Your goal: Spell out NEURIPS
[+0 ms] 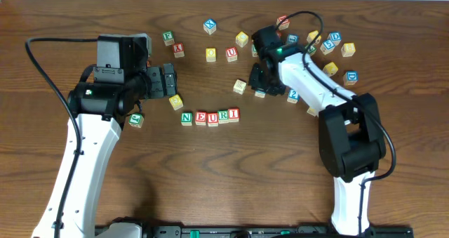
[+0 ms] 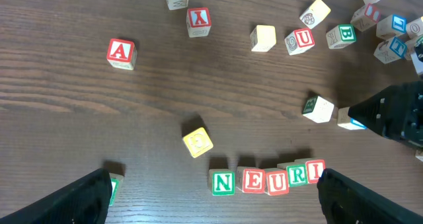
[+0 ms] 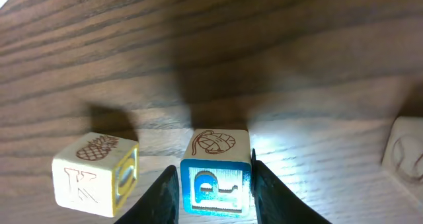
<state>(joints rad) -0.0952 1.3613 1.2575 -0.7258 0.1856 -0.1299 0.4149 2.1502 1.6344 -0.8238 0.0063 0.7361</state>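
The site was a robotics lab bench. A left arm (image 1: 84, 147) and a right arm (image 1: 349, 143) stood at the lower frame edge on a wooden table (image 1: 231, 175), cables (image 1: 63, 39) exposed, letter blocks (image 1: 210, 116) scattered mid-frame.

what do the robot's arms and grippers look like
The left arm and right arm have white tubular links with black joint housings, a small green light each, and a black cable looping off. The left gripper and right gripper are black with dark fingers.
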